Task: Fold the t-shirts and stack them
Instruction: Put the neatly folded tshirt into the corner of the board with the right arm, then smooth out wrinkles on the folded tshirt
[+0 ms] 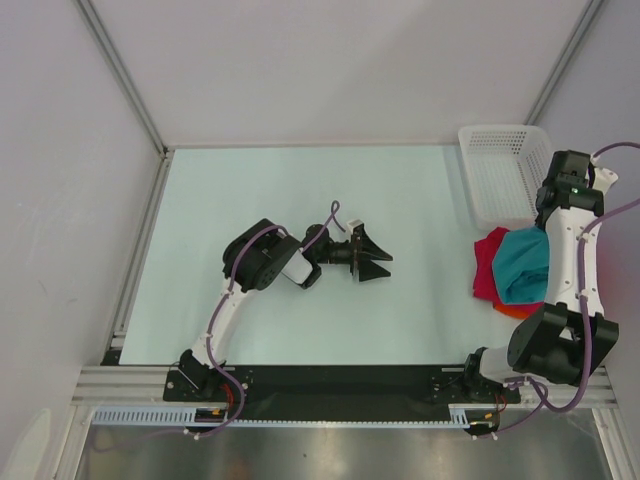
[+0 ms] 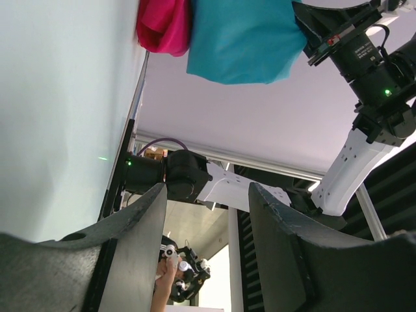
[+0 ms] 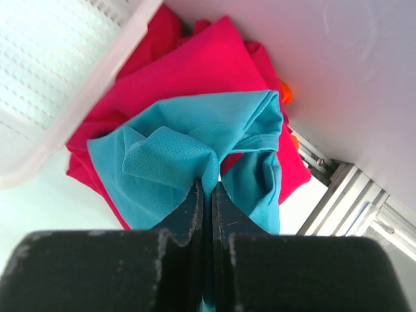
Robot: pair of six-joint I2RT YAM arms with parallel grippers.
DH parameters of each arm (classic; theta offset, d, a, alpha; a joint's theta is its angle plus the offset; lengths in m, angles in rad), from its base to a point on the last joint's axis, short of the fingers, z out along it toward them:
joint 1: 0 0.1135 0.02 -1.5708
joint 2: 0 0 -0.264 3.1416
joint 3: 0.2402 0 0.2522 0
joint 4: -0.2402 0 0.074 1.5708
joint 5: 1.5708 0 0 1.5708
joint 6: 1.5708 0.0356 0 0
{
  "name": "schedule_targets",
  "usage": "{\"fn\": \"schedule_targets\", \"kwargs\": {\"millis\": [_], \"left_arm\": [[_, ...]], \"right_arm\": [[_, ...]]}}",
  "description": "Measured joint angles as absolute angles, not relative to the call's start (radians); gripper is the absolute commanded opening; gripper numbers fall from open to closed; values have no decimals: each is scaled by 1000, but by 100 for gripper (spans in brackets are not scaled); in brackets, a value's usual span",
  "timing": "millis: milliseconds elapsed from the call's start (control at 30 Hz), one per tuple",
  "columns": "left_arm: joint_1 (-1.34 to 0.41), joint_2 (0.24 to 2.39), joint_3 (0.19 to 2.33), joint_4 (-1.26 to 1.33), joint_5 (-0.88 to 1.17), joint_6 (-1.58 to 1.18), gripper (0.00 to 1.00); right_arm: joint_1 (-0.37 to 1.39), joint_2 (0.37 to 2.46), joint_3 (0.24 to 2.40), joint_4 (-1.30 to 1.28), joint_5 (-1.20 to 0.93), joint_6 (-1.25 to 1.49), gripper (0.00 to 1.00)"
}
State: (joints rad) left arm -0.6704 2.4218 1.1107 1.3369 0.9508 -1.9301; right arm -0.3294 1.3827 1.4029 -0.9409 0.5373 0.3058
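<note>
Right gripper (image 3: pixel 208 190): jaws are pinching a fold of the teal shirt (image 3: pixel 195 140), holding it bunched over the pink shirt (image 3: pixel 214 58) at the counter's (image 1: pixel 280 200) right edge, beside the white basket (image 1: pixel 500 170). Orange shirt (image 3: pixel 285 91) is peeking out underneath. Left gripper (image 1: pixel 372 256): jaws are standing spread, gripping nothing, mid-counter.

Over in the far right corner of the pale green table (image 1: pixel 300 190) sits a white mesh basket (image 1: pixel 500 132), upright, with a silver rail (image 1: pixel 130 382) running along the near edge.
</note>
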Motion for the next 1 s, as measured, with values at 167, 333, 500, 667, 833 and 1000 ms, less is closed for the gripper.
{"fn": "schedule_targets", "kwargs": {"millis": [167, 333, 500, 667, 833, 1000], "left_arm": [[-668, 2421, 1107, 1338, 956, -1927, 58], [-665, 2421, 1102, 1342, 958, -1924, 58], [-664, 2420, 1099, 1342, 958, -1918, 58], [-664, 2419, 1097, 1342, 957, -1918, 58], [-662, 2407, 1077, 1343, 957, -1917, 58], [-659, 2384, 1036, 1343, 957, -1911, 58]], "right_arm": [[-333, 1383, 1373, -948, 531, 319, 51], [-338, 1383, 1373, -952, 528, 322, 54], [-337, 1383, 1375, -962, 516, 325, 54], [-316, 1374, 1382, -968, 506, 329, 55], [-295, 1367, 1375, -958, 479, 333, 56], [-347, 1418, 1329, -922, 416, 345, 56]]}}
